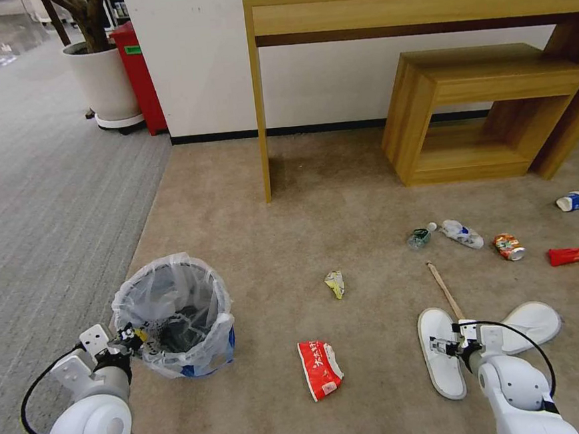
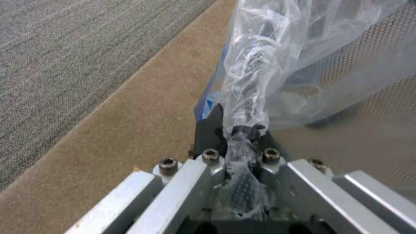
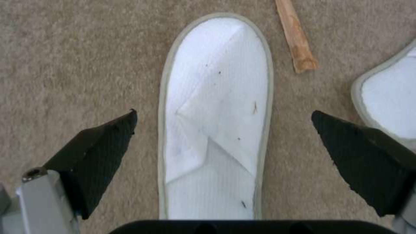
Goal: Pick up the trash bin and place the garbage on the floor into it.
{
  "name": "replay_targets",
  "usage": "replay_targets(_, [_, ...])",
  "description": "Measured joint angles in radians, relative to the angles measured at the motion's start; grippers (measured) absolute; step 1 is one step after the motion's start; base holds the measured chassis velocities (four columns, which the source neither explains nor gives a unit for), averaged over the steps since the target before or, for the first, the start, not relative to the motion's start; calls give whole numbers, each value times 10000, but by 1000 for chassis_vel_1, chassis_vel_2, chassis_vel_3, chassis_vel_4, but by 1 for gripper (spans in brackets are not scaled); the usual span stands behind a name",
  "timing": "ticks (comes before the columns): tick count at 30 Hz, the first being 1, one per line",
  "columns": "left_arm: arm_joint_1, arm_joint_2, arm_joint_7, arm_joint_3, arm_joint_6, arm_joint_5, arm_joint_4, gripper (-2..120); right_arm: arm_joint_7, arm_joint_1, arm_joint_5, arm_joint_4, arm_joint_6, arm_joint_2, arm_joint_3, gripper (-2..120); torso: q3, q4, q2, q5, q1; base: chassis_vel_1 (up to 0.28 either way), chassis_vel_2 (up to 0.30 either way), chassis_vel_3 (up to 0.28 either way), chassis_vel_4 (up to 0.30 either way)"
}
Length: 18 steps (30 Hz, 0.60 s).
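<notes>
1. We have our left gripper [image 1: 140, 337] at the near rim of the trash bin [image 1: 174, 314], its fingers pressed together on the mesh wall and the clear plastic liner [image 2: 260, 65]; the bin stands on the beige carpet [image 1: 249, 213] just beside the grey ribbed carpet [image 1: 40, 196], and whether it is lifted we cannot tell.
2. Our right gripper [image 3: 223, 146] hangs above the left white slipper [image 3: 216, 107], its fingers spread wide to either side and touching nothing; the other slipper [image 1: 532, 323] lies just beside, and the wooden stick [image 1: 445, 289] runs between the two toes.
3. The garbage lies scattered on the carpet: the red-white carton [image 1: 320, 368] near the bin, a yellowish wrapper [image 1: 335, 283], a clear bottle [image 1: 461, 233] beside a small green-tinted piece [image 1: 419, 237], a crushed can [image 1: 508, 246], a red wrapper [image 1: 578, 254] and a blue-white cup [image 1: 576, 200] farther right.
4. We judge the first half under way, the bin being gripped; something dark sits in the bin's bottom, but what it is we cannot tell; nearly all the collecting remains, the slipper seemingly first.
</notes>
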Motion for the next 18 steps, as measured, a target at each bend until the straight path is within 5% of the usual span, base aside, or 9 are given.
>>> replay_targets(18, [16, -43, 11, -49, -64, -31, -5, 1, 19, 627, -148, -785, 364, -29, -15, 100, 0, 0, 0, 0, 0, 0, 0, 0, 0])
